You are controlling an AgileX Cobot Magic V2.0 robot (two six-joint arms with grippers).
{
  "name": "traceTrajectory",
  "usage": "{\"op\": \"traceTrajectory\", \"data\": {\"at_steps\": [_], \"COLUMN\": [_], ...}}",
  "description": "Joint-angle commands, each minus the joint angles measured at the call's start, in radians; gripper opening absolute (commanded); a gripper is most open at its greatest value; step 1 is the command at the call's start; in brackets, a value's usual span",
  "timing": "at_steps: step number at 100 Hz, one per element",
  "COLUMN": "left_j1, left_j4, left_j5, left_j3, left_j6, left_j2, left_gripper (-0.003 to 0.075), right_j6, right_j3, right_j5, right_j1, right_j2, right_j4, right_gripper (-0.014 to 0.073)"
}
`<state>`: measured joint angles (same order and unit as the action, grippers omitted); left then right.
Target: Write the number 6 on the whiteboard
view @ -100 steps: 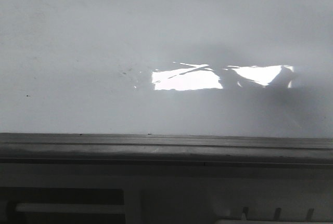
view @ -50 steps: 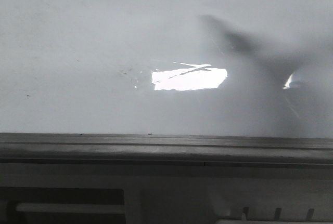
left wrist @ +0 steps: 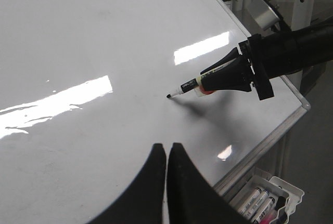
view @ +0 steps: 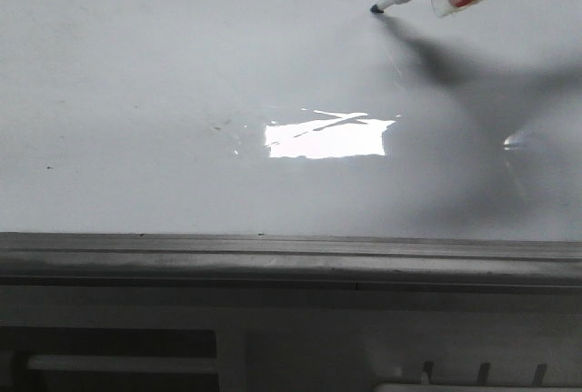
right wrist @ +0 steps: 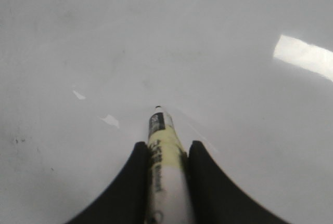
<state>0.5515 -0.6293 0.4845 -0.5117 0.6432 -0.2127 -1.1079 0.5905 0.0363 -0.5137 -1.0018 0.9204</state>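
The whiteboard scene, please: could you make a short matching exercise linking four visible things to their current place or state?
Things:
1. marker
2. left gripper
3. whiteboard
4. spare markers

States:
A. jaws shut, holding nothing
B. in a white tray beside the board's edge
C. clamped by the right gripper, tip at the board
D. no written line visible

Pairs: 1-C, 2-A, 3-D, 4-B

Small print on the marker (left wrist: 190, 84) barrel too blurred to read, whiteboard (view: 164, 92) bore no legible writing
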Motion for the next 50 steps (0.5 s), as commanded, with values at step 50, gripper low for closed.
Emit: {"op": "traceTrajectory", "data": {"at_steps": [50], "left_j1": [-0.002], "left_j4": [-0.031], "left_j5": [-0.064], "left_j3": [-0.024], "left_j6": [-0.007], "left_j2": [-0.014], "left_gripper": [-0.0019], "right_j6": [-0.003], "right_j3": [0.021], "right_j5": [-0.307], "right_j1": [0.008], "right_j2": [-0.040], "right_j4": [-0.018], "right_gripper": [-0.0060]}}
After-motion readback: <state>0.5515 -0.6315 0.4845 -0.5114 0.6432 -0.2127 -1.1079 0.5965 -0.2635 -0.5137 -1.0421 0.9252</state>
